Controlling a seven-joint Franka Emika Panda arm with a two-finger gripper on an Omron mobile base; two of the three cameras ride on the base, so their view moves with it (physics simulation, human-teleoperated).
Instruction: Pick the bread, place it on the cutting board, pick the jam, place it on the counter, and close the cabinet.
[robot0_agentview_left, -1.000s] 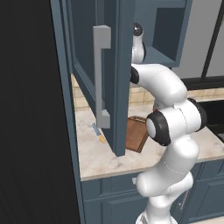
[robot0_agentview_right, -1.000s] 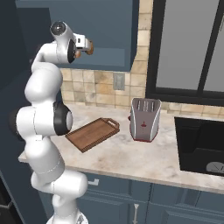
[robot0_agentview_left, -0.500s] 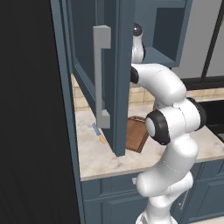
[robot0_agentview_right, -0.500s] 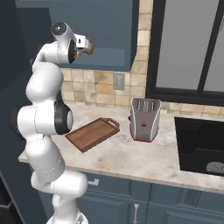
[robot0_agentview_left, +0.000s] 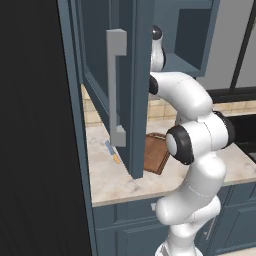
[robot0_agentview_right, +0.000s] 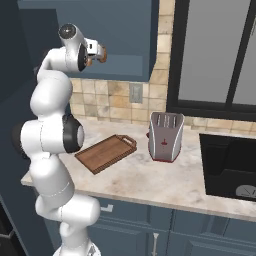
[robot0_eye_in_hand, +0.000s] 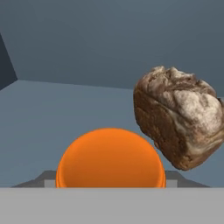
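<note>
jaws: I have the jaws (robot0_agentview_right: 100, 53) up inside the open cabinet (robot0_agentview_left: 135, 90); the fingertips are hidden from me, so I cannot tell whether they stand wide, narrow, or grip anything
jam: the jam (robot0_eye_in_hand: 111, 158) sits dead centre at 6 o'clock in my hand view, on the cabinet shelf, its round orange top facing me, closest thing to the jaws
bread: the bread (robot0_eye_in_hand: 179, 116) lies at about 2 o'clock from the jam on the same shelf, a little deeper in, tilted, its long axis running from 10 to 4 o'clock; in the right base view a brown lump (robot0_agentview_right: 102, 52) shows at the tip of the hand
key relation: I judge the jaws are lined up on the jam, while the bread is off to 2 o'clock
cutting board: the cutting board (robot0_agentview_right: 106, 152) lies bare on the surface (robot0_agentview_right: 165, 177), handle loop toward the toaster (robot0_agentview_right: 165, 136)
writing: no brand, label or lettering I can read on anything
</note>
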